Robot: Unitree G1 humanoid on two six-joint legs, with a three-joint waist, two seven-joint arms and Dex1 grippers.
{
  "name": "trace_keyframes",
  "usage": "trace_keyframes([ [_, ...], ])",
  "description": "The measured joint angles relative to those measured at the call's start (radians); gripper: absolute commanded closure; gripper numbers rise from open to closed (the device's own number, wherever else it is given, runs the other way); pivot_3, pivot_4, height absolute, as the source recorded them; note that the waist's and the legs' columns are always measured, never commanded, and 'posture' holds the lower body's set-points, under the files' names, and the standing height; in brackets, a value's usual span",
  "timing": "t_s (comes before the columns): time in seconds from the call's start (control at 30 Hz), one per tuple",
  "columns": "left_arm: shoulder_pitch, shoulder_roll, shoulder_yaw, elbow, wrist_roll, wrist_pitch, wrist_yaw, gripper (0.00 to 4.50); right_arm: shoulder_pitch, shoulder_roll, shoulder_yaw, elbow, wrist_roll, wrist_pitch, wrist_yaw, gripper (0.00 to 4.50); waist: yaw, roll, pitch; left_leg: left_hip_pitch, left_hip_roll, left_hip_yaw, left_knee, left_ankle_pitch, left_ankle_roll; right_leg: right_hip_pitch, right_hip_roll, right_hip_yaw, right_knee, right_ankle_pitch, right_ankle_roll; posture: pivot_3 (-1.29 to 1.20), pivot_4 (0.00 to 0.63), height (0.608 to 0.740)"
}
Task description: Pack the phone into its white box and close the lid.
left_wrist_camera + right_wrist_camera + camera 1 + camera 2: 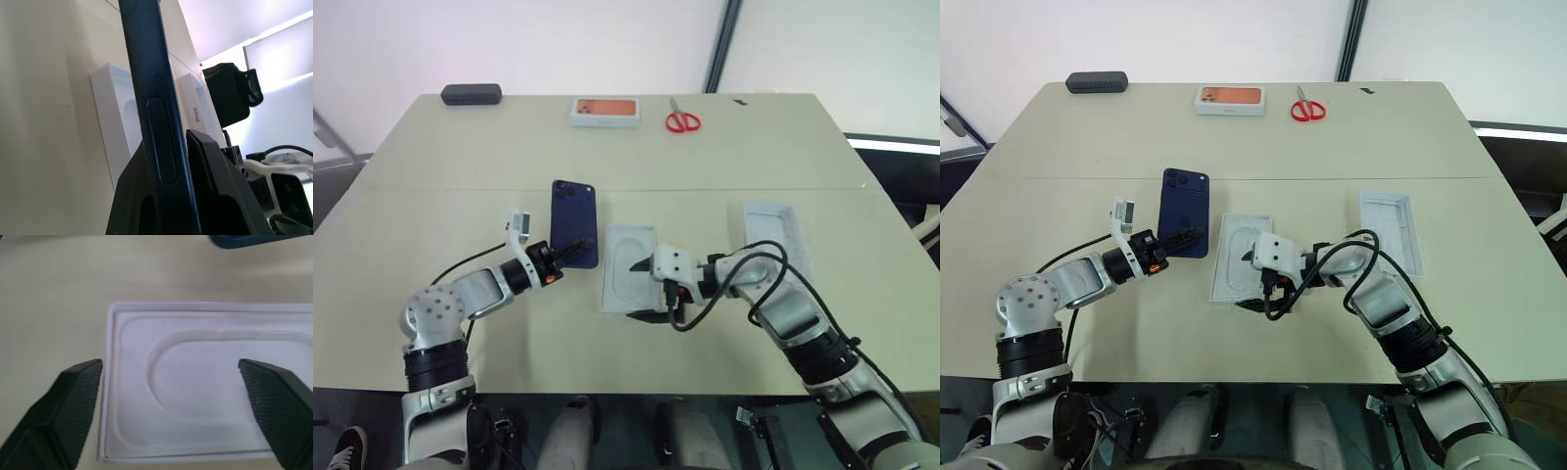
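Observation:
The dark navy phone (575,220) is lifted left of centre, and my left gripper (568,254) is shut on its long left side. In the left wrist view the phone's edge (156,122) stands between the black fingers (215,181). The white box (628,266) lies at the table's centre. Its upper face is white with an oval outline (210,377), and its floor is hidden. My right gripper (641,290) hovers open over the box's near end, one finger (73,396) on each side of it. The white lid (773,235) lies open side up to the right.
Along the far edge are a black oblong case (471,94), a white-and-orange box (605,111) and red scissors (683,120). A seam (460,189) crosses the beige table. The near edge (607,392) is close below both arms.

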Motion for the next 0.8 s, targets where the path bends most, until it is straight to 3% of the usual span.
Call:
trace_keyframes([
  [0.37, 0.099, -0.103, -0.084, -0.093, -0.056, 0.051, 0.081, 3.8, 0.105, -0.167, -0.249, 0.003, 0.115, 0.06, -0.005, 0.03, 0.002, 0.0, 0.0, 0.0, 0.0, 0.001, 0.001, -0.001, 0.002, 0.002, -0.001, 0.0, -0.002, 0.0, 0.0, 0.0, 0.15, 0.74],
  [0.8, 0.069, -0.164, -0.169, -0.057, -0.031, 0.038, 0.125, 3.8, 0.112, -0.149, -0.226, 0.006, 0.11, 0.03, -0.047, 0.03, 0.003, 0.0, 0.0, 0.0, 0.0, 0.001, 0.001, -0.001, 0.002, 0.002, 0.0, 0.0, -0.002, 0.0, 0.0, 0.0, 0.15, 0.74],
])
